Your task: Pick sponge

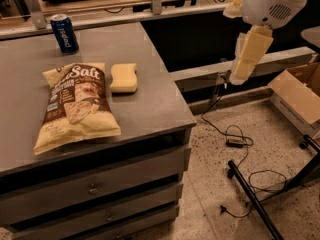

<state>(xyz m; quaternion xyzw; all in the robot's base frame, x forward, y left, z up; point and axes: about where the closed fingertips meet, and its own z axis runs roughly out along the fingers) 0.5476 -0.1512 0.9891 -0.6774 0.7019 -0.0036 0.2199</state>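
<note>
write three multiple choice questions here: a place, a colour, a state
1. The sponge lies A) in the box B) on the cabinet top beside the chip bag C) in a drawer
2. The can is A) red B) blue C) green
3. The hand is A) gripping the sponge B) pressing the bag C) in the air beyond the cabinet's edge
1 B, it rests next to the bag; 2 B, its body is blue; 3 C, it hangs over the floor.

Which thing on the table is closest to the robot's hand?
The small yellow sponge, beside the chip bag; the gripper hangs far off to its right.
</note>
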